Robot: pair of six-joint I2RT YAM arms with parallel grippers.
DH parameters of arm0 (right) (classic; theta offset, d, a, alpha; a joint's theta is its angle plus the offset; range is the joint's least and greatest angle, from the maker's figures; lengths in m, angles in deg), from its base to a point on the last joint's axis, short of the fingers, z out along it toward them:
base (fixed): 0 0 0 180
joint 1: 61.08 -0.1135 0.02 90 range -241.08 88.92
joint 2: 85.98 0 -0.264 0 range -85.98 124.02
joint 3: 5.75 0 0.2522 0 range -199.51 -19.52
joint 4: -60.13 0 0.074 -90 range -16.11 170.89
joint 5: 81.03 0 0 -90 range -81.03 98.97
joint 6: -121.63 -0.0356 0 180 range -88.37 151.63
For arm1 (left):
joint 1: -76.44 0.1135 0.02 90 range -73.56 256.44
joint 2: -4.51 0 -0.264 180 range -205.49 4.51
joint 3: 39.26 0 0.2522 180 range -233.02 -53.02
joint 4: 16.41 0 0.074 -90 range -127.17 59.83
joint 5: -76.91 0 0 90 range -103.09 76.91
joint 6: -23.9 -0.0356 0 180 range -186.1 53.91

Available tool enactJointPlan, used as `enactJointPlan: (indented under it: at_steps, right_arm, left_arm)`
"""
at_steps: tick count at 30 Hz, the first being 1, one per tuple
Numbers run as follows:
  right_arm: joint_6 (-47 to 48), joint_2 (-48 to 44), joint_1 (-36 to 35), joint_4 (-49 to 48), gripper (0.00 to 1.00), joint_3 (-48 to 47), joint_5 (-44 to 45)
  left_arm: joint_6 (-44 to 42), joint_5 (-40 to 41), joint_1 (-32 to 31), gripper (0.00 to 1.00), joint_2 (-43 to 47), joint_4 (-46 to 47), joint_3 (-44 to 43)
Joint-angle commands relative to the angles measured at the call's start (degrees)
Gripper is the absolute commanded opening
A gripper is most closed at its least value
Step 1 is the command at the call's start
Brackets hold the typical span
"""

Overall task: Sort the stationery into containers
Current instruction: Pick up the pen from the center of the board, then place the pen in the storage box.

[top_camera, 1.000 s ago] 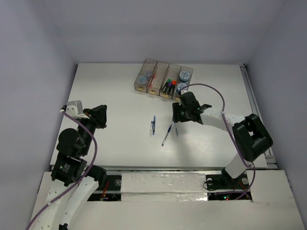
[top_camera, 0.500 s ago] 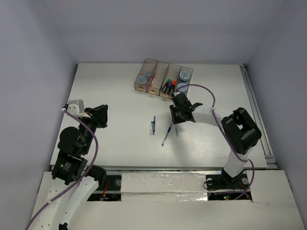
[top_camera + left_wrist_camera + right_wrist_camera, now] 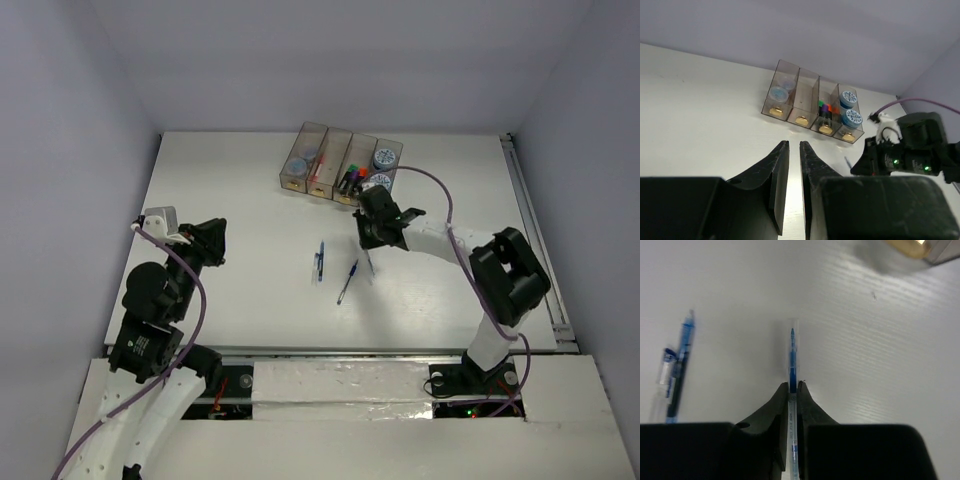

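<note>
From above: the right pincer (image 3: 373,238) is clenched on a thin blue pen (image 3: 368,263), just in front of the row of four containers (image 3: 312,130) at the far side of the worktop (image 3: 230,180). Two more blue pens (image 3: 319,262) lie loose to its left (near each other, not touching). The left pincer (image 3: 211,243) hangs well apart at the left edge.

Left wrist: the left pincer (image 3: 794,167) grips nothing, its fingers drawn nearly together. Beyond it, the containers (image 3: 790,70) hold blue-grey rolls (image 3: 849,98) in the end bins and highlighters (image 3: 824,111) in the third.

Right wrist: the right pincer (image 3: 793,390) clamps the blue pen (image 3: 792,352), which juts forward over the worktop (image 3: 865,340); whether its tip touches cannot be told.
</note>
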Motion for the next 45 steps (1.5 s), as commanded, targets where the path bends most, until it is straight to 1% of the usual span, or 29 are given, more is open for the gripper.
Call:
enactJointPlan:
  at_steps: [1,7,11,13,19,25,30,33,35,38,39,40,41,44,45]
  right_arm:
    - [0.91,-5.99,-0.37,-3.52,0.00,-5.47,1.40]
    - [0.91,-4.33,-0.37,-8.87,0.00,-11.97,1.75]
    - [-0.40,-0.48,0.94,-12.92,0.00,-17.85,0.87]
    - [-1.98,1.55,1.64,-14.68,0.00,-20.32,-0.27]
    - [-7.69,9.89,3.41,-19.25,0.00,-28.92,-0.01]
    - [-13.85,16.84,5.69,-23.47,0.00,-34.56,2.27]
    - [-17.01,24.14,6.75,-23.13,0.02,-42.90,2.63]
    - [-17.02,28.00,6.75,-21.20,0.04,-47.64,3.76]
    - [-16.84,29.24,6.75,-20.58,0.05,-48.80,5.69]
    - [-17.19,31.00,8.06,-19.97,0.05,-51.08,6.05]
    - [-17.45,31.53,8.06,-19.53,0.07,-51.96,5.97]
    - [-17.28,32.66,8.59,-18.57,0.11,-53.97,5.53]
    - [-16.76,33.20,8.59,-17.95,0.27,-55.03,5.26]
    - [-15.09,34.26,8.59,-14.25,0.54,-57.85,4.21]
    - [-14.82,33.82,8.59,-14.34,0.57,-57.25,3.95]
  left_arm:
    - [-0.38,-0.55,0.25,0.12,-1.10,3.26,-0.17]
    - [-0.47,-0.28,0.25,0.12,-1.28,3.00,-0.26]
    - [-0.64,-0.11,0.25,0.12,-1.45,2.91,-0.34]
    - [-0.55,-0.20,0.25,0.12,-1.72,2.82,-0.26]
    - [-0.64,0.24,0.25,0.11,-2.16,2.74,-0.34]
    - [-0.73,0.24,0.25,0.11,-2.77,2.74,-0.43]
    - [-0.90,0.24,0.25,0.11,-3.12,2.74,-0.52]
    - [-0.91,0.33,0.25,0.11,-3.12,2.65,-0.43]
    - [-0.91,0.33,0.25,0.11,-3.21,2.65,-0.43]
    - [-0.91,0.16,0.25,0.11,-3.30,2.74,-0.43]
    - [-0.91,0.07,0.25,0.11,-3.47,2.82,-0.52]
    - [-0.99,0.15,0.25,0.11,-3.39,2.91,-0.43]
    - [-0.99,0.16,0.25,0.11,-3.39,2.82,-0.34]
    - [-0.91,-0.11,0.78,0.11,-3.39,3.00,-0.34]
    - [-0.91,-0.19,0.78,0.11,-3.47,3.17,-0.26]
